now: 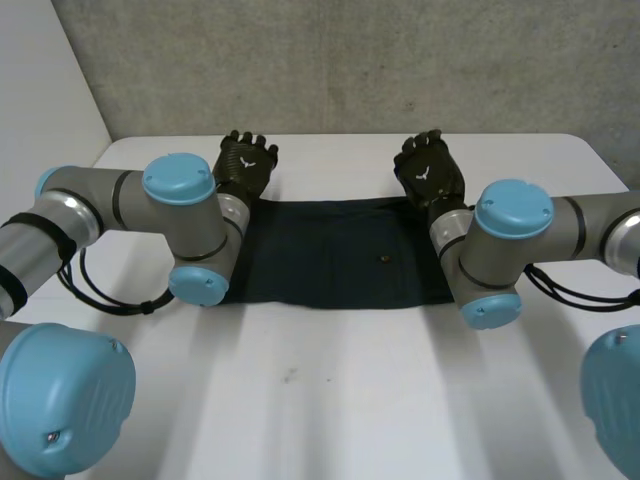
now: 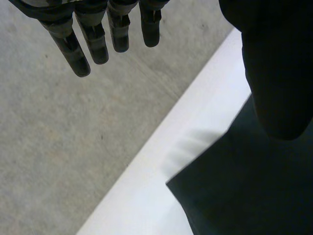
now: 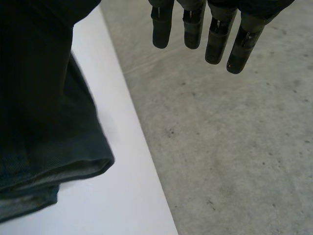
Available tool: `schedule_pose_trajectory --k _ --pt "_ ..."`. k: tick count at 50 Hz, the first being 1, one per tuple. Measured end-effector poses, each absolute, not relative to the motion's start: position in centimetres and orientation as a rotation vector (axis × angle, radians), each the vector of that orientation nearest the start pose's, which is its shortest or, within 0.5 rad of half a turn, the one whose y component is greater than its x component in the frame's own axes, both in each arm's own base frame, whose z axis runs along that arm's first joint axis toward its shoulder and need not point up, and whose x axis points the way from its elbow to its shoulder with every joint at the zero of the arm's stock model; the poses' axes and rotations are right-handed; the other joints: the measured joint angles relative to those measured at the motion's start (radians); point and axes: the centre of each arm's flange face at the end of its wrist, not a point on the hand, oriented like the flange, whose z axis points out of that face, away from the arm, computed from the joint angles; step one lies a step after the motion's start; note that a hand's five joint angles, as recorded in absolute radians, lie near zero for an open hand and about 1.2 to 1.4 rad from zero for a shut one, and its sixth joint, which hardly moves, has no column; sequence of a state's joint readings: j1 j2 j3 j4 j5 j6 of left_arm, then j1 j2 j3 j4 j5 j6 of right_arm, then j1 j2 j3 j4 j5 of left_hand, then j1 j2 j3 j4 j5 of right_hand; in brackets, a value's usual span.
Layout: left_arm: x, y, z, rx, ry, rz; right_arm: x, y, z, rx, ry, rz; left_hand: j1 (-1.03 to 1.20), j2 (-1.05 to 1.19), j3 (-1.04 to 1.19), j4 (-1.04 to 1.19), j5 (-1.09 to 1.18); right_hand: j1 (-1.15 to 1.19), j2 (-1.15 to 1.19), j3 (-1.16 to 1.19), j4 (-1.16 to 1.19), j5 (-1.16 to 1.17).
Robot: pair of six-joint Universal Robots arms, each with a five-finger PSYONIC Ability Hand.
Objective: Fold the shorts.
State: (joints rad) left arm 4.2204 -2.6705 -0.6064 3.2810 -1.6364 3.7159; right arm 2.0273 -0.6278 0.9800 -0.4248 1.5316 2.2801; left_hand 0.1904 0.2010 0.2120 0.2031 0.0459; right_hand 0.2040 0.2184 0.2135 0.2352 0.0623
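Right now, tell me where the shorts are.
The shorts lie flat at the centre of the table in the head view; the left hand is at their far left corner, the right hand at their far right corner.

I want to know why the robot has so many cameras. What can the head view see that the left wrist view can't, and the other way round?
Head view: the right hand, and the whole dark shorts folded in half, with a tiny pale dot on them. Left wrist view: the fingers of the left hand from the palm side, straight and holding nothing, near one corner of the shorts. Both: the left hand, the shorts and the white table.
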Motion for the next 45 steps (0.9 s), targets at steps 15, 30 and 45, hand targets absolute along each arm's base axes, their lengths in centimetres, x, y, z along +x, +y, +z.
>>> schedule_pose_trajectory --k 15,30,45 --pt "-31.7 -32.0 21.1 0.963 2.164 -2.2 26.9 -31.4 21.0 -0.888 2.155 -1.909 0.0 -0.002 0.0 0.0 0.0 0.002 0.003 0.006 0.003 0.001" --pt "-27.6 -26.1 16.6 0.977 2.493 -2.016 24.8 -30.0 14.1 -0.906 2.318 -1.558 0.0 -0.002 0.0 0.0 0.0 0.111 0.132 0.159 0.134 0.127" --pt "-27.2 -26.6 16.0 0.945 2.465 -2.035 25.1 -32.9 10.9 -0.946 2.262 -1.697 0.0 -0.002 0.0 0.0 0.0 0.366 0.504 0.506 0.481 0.449"
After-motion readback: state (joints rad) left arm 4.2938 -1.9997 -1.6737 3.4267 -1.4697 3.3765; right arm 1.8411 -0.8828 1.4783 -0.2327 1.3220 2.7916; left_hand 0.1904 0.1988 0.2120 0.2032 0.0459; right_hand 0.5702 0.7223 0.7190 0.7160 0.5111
